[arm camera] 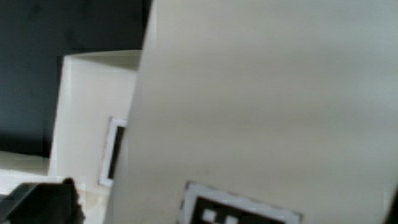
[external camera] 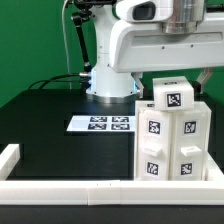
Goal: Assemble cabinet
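Black tabletop (external camera: 45,105) forms the work surface, bounded in front by a white rail (external camera: 80,190). Cabinet (external camera: 172,145): white and boxy, its faces tagged, standing upright at the exterior view's right just behind the rail; a tagged top block (external camera: 172,96) sits on it, somewhat askew; the wrist view is filled by a white panel (arm camera: 267,100) with a tag (arm camera: 240,210) at its lower edge. Gripper: fingers visible on either side of the top block in the exterior view, and only a dark corner (arm camera: 39,205) shows at the wrist; the fingers are apart. Marker board (external camera: 103,124): flat on the table, reaching up to the cabinet's left edge in the exterior view, before the arm's base. Step, as judged: seating the top block; the next move calls for squaring it to the body and pressing gently, lest the stack tip.
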Controlling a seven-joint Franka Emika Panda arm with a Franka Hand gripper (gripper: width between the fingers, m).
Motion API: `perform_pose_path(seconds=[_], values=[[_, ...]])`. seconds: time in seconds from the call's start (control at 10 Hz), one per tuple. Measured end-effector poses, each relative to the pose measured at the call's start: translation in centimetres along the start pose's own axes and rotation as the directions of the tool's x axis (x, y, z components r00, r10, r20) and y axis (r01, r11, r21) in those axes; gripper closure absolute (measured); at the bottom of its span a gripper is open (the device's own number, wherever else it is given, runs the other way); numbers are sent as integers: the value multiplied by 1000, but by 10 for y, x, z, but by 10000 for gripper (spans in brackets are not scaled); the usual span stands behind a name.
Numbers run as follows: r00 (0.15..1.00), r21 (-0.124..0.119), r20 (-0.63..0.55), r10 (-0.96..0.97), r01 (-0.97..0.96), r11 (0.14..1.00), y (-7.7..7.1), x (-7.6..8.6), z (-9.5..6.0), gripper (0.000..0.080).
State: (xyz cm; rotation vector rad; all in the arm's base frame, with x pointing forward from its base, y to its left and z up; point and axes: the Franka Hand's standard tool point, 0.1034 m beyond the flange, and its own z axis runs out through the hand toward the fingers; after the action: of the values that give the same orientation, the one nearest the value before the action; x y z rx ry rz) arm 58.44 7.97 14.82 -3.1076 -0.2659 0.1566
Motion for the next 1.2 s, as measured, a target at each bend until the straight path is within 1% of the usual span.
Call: perform_pose_path(seconds=[0.1, 0.2, 0.3, 0.4, 0.8, 0.9, 1.0, 1.1, 1.2], values=[[1000, 1, 12, 5, -5, 1000, -2, -1, 1, 2], [1000, 2, 26, 14, -15, 1000, -4, -3, 2, 124], [999, 3, 44, 17, -17, 1000, -5, -6, 2, 124], [998, 4, 54, 18, -18, 1000, -4, -7, 1, 249], [997, 3, 52, 48, -48, 999, -5, -6, 2, 246], [987, -3, 53, 149, -149, 989, -6, -7, 2, 246], [958, -11, 51, 284, -283, 959, -10, -6, 1, 246], [929, -16, 49, 368, -368, 930, -11, -6, 1, 246], [909, -18, 49, 413, -413, 911, -11, -6, 1, 247]])
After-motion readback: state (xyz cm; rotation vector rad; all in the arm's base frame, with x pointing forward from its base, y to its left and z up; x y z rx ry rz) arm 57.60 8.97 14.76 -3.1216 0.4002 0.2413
